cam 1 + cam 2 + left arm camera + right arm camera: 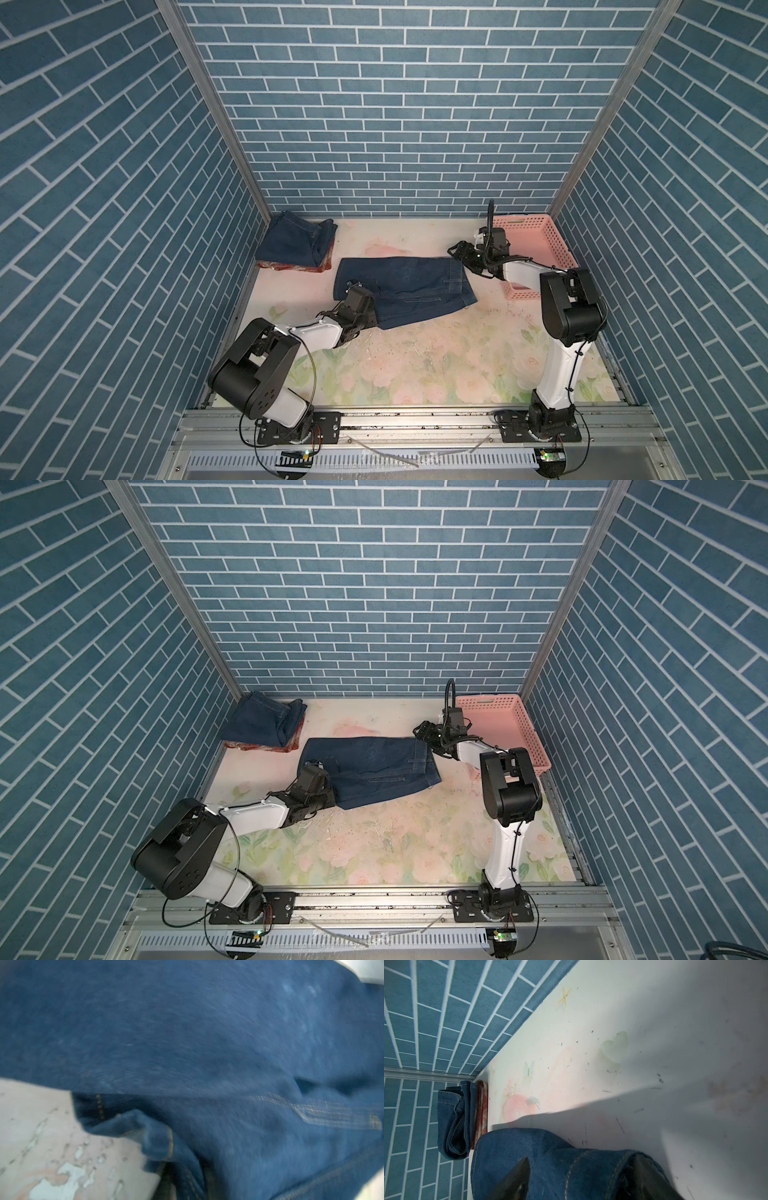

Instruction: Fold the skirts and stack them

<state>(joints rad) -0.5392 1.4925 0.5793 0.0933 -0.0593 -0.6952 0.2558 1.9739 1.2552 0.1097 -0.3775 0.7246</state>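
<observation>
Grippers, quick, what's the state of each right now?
Left gripper: over the spread denim skirt; open or shut cannot be told.
Right gripper: open, jaws astride that skirt's folded edge.

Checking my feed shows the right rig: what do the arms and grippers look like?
Left arm and right arm share white link shells and bulky black joint housings. Left gripper and right gripper are black. A thin black cable loops beside the left arm; a second cable is tied along the right.
</observation>
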